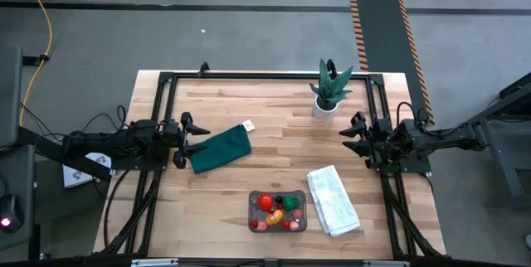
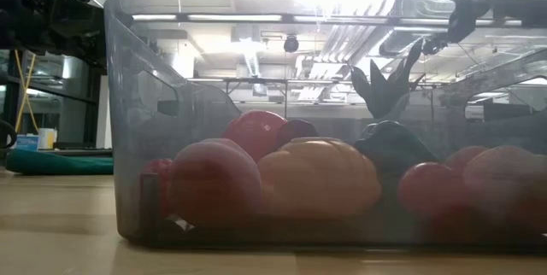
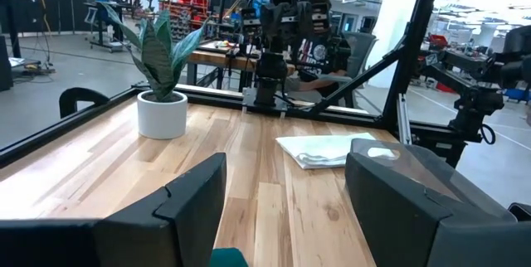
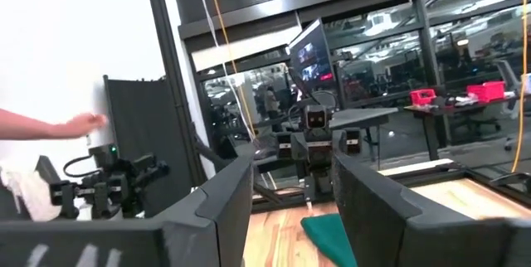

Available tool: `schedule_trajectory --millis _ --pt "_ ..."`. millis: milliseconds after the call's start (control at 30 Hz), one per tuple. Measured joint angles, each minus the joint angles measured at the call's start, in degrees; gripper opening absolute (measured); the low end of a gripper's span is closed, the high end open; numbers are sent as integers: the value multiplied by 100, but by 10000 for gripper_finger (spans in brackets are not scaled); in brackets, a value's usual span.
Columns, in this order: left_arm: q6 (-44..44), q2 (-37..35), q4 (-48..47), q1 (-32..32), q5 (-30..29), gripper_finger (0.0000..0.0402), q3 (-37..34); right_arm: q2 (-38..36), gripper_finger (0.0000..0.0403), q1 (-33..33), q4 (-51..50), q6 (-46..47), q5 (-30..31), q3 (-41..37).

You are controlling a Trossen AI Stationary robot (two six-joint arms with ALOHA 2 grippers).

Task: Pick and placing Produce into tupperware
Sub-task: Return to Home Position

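The tupperware, a clear greyish container, stands on its base near the table's front edge. The produce lies inside it: red, orange, green and pink pieces, seen close in the low view behind the tupperware's wall. My left gripper hangs open at the table's left side, pointing level over the left end of a dark green cloth, with nothing between its fingers. At the right side my right gripper is open and holds nothing. Both are far from the tupperware.
A folded white towel lies just right of the tupperware. A green spiky plant in a white pot stands at the back right. A black frame runs around the table's edge. A person's hand shows beyond the table.
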Motion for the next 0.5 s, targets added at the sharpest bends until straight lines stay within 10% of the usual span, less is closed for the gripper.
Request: schedule_trajectory --millis 500 --pt "0 0 0 0 0 237 0 2 156 0 -278 43 -238 0"
